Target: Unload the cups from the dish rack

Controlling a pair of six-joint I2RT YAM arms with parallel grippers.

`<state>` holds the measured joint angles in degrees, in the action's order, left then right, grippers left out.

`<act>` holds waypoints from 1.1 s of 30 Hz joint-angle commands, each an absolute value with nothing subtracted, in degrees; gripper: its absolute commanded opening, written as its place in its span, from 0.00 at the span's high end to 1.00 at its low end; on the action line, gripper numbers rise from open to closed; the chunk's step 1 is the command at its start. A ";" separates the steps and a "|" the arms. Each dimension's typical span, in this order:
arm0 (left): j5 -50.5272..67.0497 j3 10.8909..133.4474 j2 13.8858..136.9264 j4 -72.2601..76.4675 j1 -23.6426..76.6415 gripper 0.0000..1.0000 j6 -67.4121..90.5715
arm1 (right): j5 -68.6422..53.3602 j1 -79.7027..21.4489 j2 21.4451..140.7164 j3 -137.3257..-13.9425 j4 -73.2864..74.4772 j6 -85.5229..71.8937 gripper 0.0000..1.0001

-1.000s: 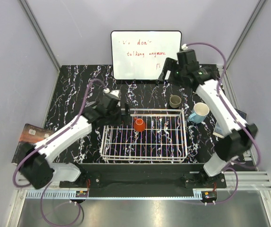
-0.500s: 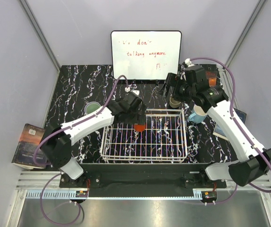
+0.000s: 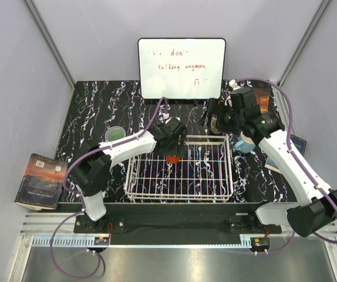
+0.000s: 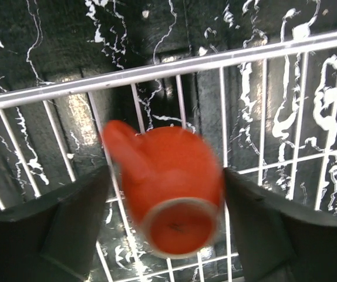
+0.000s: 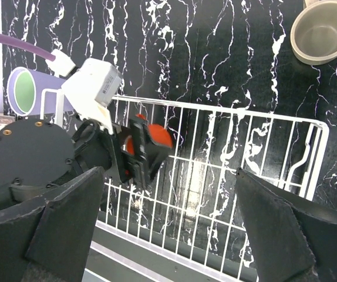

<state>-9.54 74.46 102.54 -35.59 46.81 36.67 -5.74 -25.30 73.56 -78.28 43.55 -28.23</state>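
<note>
On the black marbled counter (image 3: 98, 106), the white wire dish rack (image 3: 204, 176) sits between our two arms, and from above only one cup shows inside it. The right gripper (image 5: 168, 176) hangs wide open and empty above the rack's far right corner. We judge it should hold off there, so the arms do not crowd each other. The left gripper (image 4: 165, 182) is down at the rack's far wall, one finger on each side of the small red-orange cup (image 3: 172, 158). The cup is blurred, so we cannot tell whether the fingers press it yet. To do this step well, we should close on the round body and not the handle, confirm the hold, then lift straight up past the wire rim before swinging out. The lavender tumbler (image 5: 24, 88) and grey-brown cup (image 5: 323, 30) stand outside on the counter.
</note>
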 commanded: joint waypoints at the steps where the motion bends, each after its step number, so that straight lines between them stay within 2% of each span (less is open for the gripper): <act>1: -9.84 74.27 101.60 -31.82 47.02 0.37 37.53 | -7.12 -25.75 71.11 -77.70 41.75 -26.89 0.01; 4: -10.54 73.65 100.55 -31.64 47.20 0.53 37.53 | -7.38 -25.75 70.40 -76.64 41.31 -27.24 0.01; 5: -10.81 73.48 100.29 -31.64 47.20 0.67 37.44 | -7.38 -25.75 70.05 -76.12 41.22 -27.25 0.01; 7: -11.16 73.13 99.14 -31.64 47.55 0.84 36.83 | -6.77 -25.75 69.52 -75.59 41.04 -27.33 0.01; 8: -11.25 72.95 98.53 -31.81 47.46 1.00 36.83 | -6.59 -25.75 69.00 -75.24 41.04 -27.33 0.01; 16: -7.75 71.90 85.81 -30.77 46.32 1.00 36.82 | -3.17 -25.75 66.71 -75.76 41.13 -29.35 0.00; 18: 1.45 68.93 81.85 -26.74 44.05 1.00 37.44 | -3.34 -25.66 66.53 -75.94 40.87 -31.71 0.00; 23: 24.46 58.81 70.33 -2.23 39.73 1.00 45.50 | -11.68 -25.49 65.84 -73.31 35.70 -38.31 0.00; 25: 28.54 55.99 68.65 5.13 39.11 1.00 47.36 | -13.36 -25.40 63.56 -68.50 28.68 -42.96 0.03; 26: 32.13 55.20 67.42 7.45 38.85 1.00 49.03 | -14.06 -25.49 60.85 -66.73 22.82 -45.50 0.10; 29: 36.72 51.78 65.57 14.66 38.76 1.00 51.32 | -19.50 -25.49 58.19 -63.55 16.37 -47.71 0.21; 33: 40.60 49.84 65.56 22.48 38.58 1.00 53.87 | -27.31 -25.49 58.18 -61.44 9.94 -51.67 0.27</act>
<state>30.59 51.16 67.18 6.13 38.79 49.12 -17.72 -25.30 59.35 -62.37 23.51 -45.47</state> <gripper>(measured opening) 0.646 0.745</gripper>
